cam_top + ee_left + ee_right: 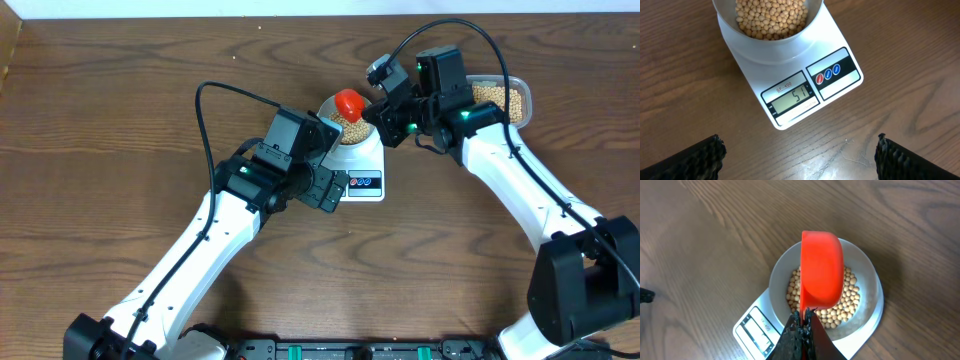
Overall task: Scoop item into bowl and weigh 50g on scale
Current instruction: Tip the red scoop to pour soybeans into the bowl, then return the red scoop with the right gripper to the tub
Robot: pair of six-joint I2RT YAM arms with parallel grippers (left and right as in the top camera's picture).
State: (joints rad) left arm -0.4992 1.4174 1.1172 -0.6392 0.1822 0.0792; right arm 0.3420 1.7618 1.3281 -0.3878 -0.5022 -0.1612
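Many beans [840,311] lie in the bowl [863,269], right jaws clamp the mouth-down scoop [822,267], left jaws gape empty.

On the scale [796,71], "51" is shown on the LCD display [792,98]; "SF-400" is printed in small underlined red type on the label [784,86] just above it; the marks on the round buttons [828,73] cannot be read.

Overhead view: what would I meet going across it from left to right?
First the left claw → red scoop → right claw → clear tub.
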